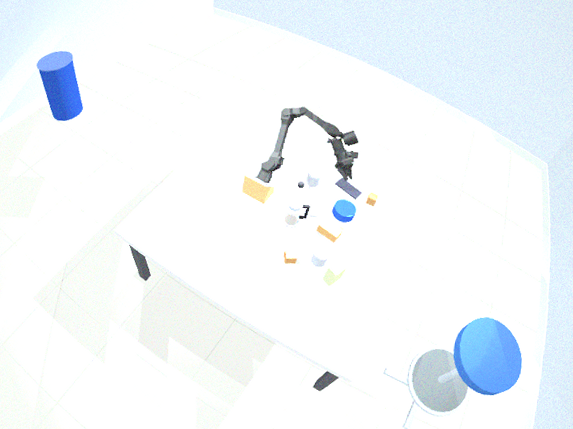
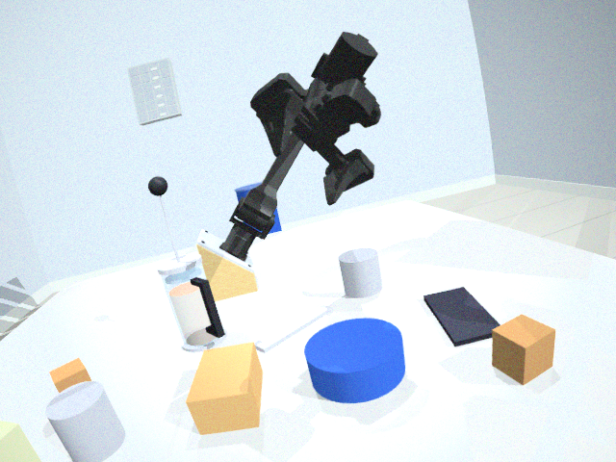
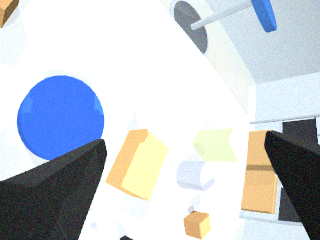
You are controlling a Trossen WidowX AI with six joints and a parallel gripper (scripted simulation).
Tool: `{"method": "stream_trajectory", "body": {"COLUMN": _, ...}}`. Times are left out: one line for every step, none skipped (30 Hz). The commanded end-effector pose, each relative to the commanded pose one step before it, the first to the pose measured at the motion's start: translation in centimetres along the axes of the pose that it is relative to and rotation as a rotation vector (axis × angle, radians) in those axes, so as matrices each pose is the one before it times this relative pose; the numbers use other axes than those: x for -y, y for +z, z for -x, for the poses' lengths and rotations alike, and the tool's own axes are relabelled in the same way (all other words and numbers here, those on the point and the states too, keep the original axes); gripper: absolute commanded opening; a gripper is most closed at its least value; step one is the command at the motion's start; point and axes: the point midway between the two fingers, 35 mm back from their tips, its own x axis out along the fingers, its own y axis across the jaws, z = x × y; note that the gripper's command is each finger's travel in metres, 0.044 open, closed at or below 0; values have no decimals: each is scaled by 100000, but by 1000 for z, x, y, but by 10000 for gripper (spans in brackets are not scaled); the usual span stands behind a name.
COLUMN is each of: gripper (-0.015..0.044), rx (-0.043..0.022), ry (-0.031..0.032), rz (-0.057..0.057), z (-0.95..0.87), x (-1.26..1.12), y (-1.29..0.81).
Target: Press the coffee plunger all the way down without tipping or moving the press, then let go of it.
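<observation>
The coffee press (image 2: 192, 305) stands upright on the white table (image 2: 497, 258), close to the edge where the arm's base is mounted, beside the tan wedge (image 2: 226, 273) under that base. Its plunger knob (image 2: 157, 186) sits high on a thin, slightly leaning rod, not pressed in. The gripper (image 2: 343, 181) hangs in the air above the table, well apart from the press, jaws spread wide and holding nothing. A blue disc (image 2: 354, 359) lies nearer the table's middle.
</observation>
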Motion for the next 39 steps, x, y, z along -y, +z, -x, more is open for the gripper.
{"method": "stream_trajectory", "body": {"gripper": 440, "rx": -9587, "ry": 1741, "rz": -10512, "z": -6, "x": 3804, "y": -4614}}
{"method": "stream_trajectory", "body": {"gripper": 440, "rx": -1410, "ry": 199, "rz": -3722, "z": 113, "x": 1051, "y": -980}}
{"method": "stream_trajectory", "body": {"gripper": 440, "rx": -981, "ry": 587, "rz": -4654, "z": 182, "x": 970, "y": -911}}
{"method": "stream_trajectory", "body": {"gripper": 440, "rx": -970, "ry": 1076, "rz": -3739, "z": 119, "x": 901, "y": -858}}
{"method": "stream_trajectory", "body": {"gripper": 440, "rx": -763, "ry": 1106, "rz": -3873, "z": 163, "x": 898, "y": -834}}
{"method": "stream_trajectory", "body": {"gripper": 440, "rx": -507, "ry": 936, "rz": -4451, "z": 233, "x": 915, "y": -843}}
{"method": "stream_trajectory", "body": {"gripper": 440, "rx": -330, "ry": 1147, "rz": -4034, "z": 245, "x": 876, "y": -765}}
{"method": "stream_trajectory", "body": {"gripper": 440, "rx": -29, "ry": 1088, "rz": -4298, "z": 297, "x": 887, "y": -736}}
{"method": "stream_trajectory", "body": {"gripper": 440, "rx": 196, "ry": 1104, "rz": -4107, "z": 344, "x": 865, "y": -685}}
{"method": "stream_trajectory", "body": {"gripper": 440, "rx": 337, "ry": 1186, "rz": -4240, "z": 374, "x": 836, "y": -665}}
{"method": "stream_trajectory", "body": {"gripper": 440, "rx": 791, "ry": 648, "rz": -5863, "z": 494, "x": 890, "y": -613}}
{"method": "stream_trajectory", "body": {"gripper": 440, "rx": 719, "ry": 1220, "rz": -4119, "z": 445, "x": 796, "y": -575}}
{"method": "stream_trajectory", "body": {"gripper": 440, "rx": 1099, "ry": 630, "rz": -4153, "z": 525, "x": 854, "y": -519}}
{"method": "stream_trajectory", "body": {"gripper": 440, "rx": 1145, "ry": 1275, "rz": -4188, "z": 523, "x": 758, "y": -510}}
{"method": "stream_trajectory", "body": {"gripper": 440, "rx": 1420, "ry": 1293, "rz": -4287, "z": 577, "x": 752, "y": -480}}
{"method": "stream_trajectory", "body": {"gripper": 440, "rx": 1886, "ry": 1046, "rz": -3913, "z": 646, "x": 757, "y": -456}}
{"method": "stream_trajectory", "body": {"gripper": 440, "rx": 1906, "ry": 1290, "rz": -4359, "z": 659, "x": 704, "y": -398}}
{"method": "stream_trajectory", "body": {"gripper": 440, "rx": 2169, "ry": 1275, "rz": -4350, "z": 701, "x": 681, "y": -352}}
{"method": "stream_trajectory", "body": {"gripper": 440, "rx": 2432, "ry": 1255, "rz": -4329, "z": 742, "x": 657, "y": -305}}
{"method": "stream_trajectory", "body": {"gripper": 440, "rx": 2389, "ry": 847, "rz": -3964, "z": 697, "x": 577, "y": -238}}
{"method": "stream_trajectory", "body": {"gripper": 440, "rx": 2324, "ry": 1040, "rz": -3415, "z": 653, "x": 492, "y": -169}}
{"method": "stream_trajectory", "body": {"gripper": 440, "rx": 2490, "ry": 1016, "rz": -3373, "z": 675, "x": 473, "y": -135}}
{"method": "stream_trajectory", "body": {"gripper": 440, "rx": 2635, "ry": 985, "rz": -3305, "z": 691, "x": 449, "y": -97}}
{"method": "stream_trajectory", "body": {"gripper": 440, "rx": 2220, "ry": 771, "rz": -2608, "z": 567, "x": 346, "y": -50}}
{"method": "stream_trajectory", "body": {"gripper": 440, "rx": 1429, "ry": 471, "rz": -1604, "z": 359, "x": 208, "y": -18}}
{"method": "stream_trajectory", "body": {"gripper": 440, "rx": 495, "ry": 425, "rz": -381, "z": 114, "x": 70, "y": 3}}
{"method": "stream_trajectory", "body": {"gripper": 440, "rx": 0, "ry": -1, "rz": 1, "z": -84, "x": 2, "y": -132}}
{"method": "stream_trajectory", "body": {"gripper": 440, "rx": 0, "ry": -2, "rz": 2, "z": -150, "x": 2, "y": -237}}
{"method": "stream_trajectory", "body": {"gripper": 440, "rx": 0, "ry": -3, "rz": 3, "z": -224, "x": 3, "y": -357}}
{"method": "stream_trajectory", "body": {"gripper": 440, "rx": 1, "ry": -2, "rz": 4, "z": -264, "x": 3, "y": -424}}
{"method": "stream_trajectory", "body": {"gripper": 440, "rx": 2, "ry": -2, "rz": 4, "z": -316, "x": 5, "y": -513}}
{"method": "stream_trajectory", "body": {"gripper": 440, "rx": 4, "ry": 0, "rz": 5, "z": -376, "x": 1, "y": -625}}
{"method": "stream_trajectory", "body": {"gripper": 440, "rx": 6, "ry": 3, "rz": 4, "z": -440, "x": -6, "y": -754}}
{"method": "stream_trajectory", "body": {"gripper": 440, "rx": 10, "ry": 7, "rz": 4, "z": -484, "x": -12, "y": -853}}
{"method": "stream_trajectory", "body": {"gripper": 440, "rx": 10, "ry": 9, "rz": 2, "z": -401, "x": -20, "y": -732}}
{"method": "stream_trajectory", "body": {"gripper": 440, "rx": 6, "ry": 28, "rz": 12, "z": -226, "x": -19, "y": -458}}
{"method": "stream_trajectory", "body": {"gripper": 440, "rx": 1, "ry": 44, "rz": 23, "z": -44, "x": -13, "y": -152}}
{"method": "stream_trajectory", "body": {"gripper": 440, "rx": -1, "ry": 29, "rz": 16, "z": 33, "x": -5, "y": 15}}
{"method": "stream_trajectory", "body": {"gripper": 440, "rx": -1, "ry": 21, "rz": 11, "z": 28, "x": -5, "y": 20}}
